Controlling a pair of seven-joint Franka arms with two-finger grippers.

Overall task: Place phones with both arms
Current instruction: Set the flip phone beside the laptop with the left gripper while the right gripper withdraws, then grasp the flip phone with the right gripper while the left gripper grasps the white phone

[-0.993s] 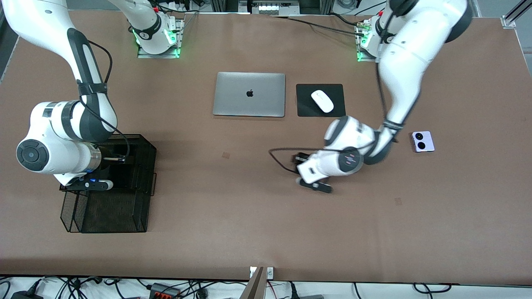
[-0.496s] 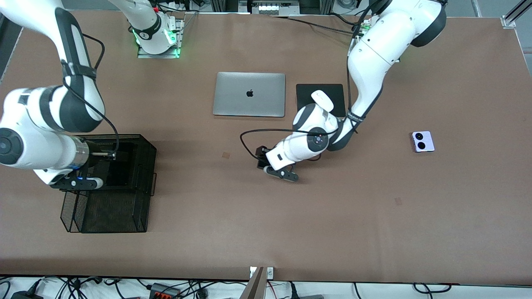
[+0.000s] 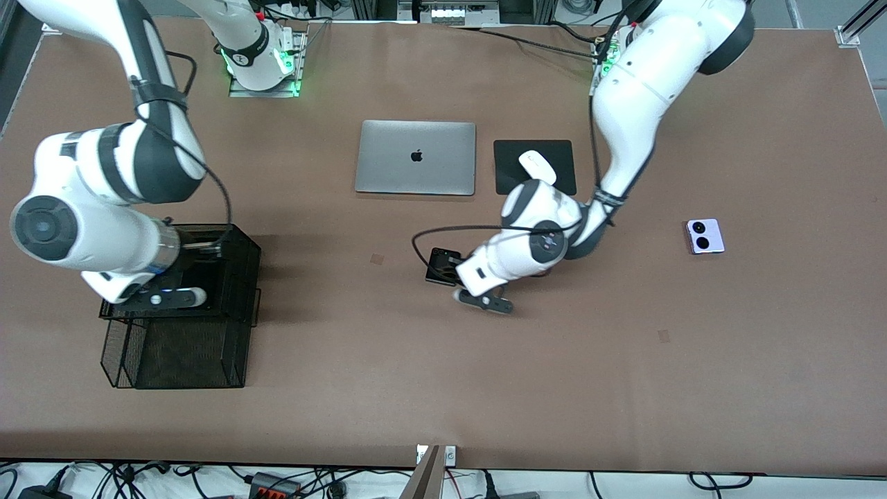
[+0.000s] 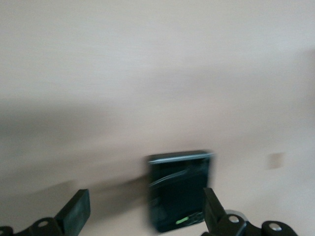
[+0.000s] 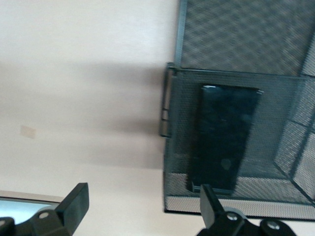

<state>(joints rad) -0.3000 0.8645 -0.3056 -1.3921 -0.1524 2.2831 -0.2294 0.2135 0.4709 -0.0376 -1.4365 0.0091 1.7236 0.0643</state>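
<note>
The small black flip phone (image 3: 438,265) lies flat on the table near its middle. My left gripper (image 3: 455,272) hangs just above it, open and empty. In the left wrist view the phone (image 4: 179,189) sits between the fingers, close to one fingertip (image 4: 210,206). The lavender flip phone (image 3: 705,235) lies toward the left arm's end. My right gripper (image 3: 199,253) is open and empty over the black mesh tray (image 3: 249,277). In the right wrist view the long slim black phone (image 5: 224,140) lies inside the tray (image 5: 170,147), and the gripper (image 5: 142,206) hangs over the tray's edge.
A closed silver laptop (image 3: 416,157) and a white mouse (image 3: 537,166) on a black pad (image 3: 509,177) lie nearer the arm bases. The mesh tray has a second lower section (image 3: 180,353) nearer the front camera.
My left gripper swept toward the table's middle, then drew back a little; the black flip phone now lies in plain sight below it. My right arm shifted above the tray.
</note>
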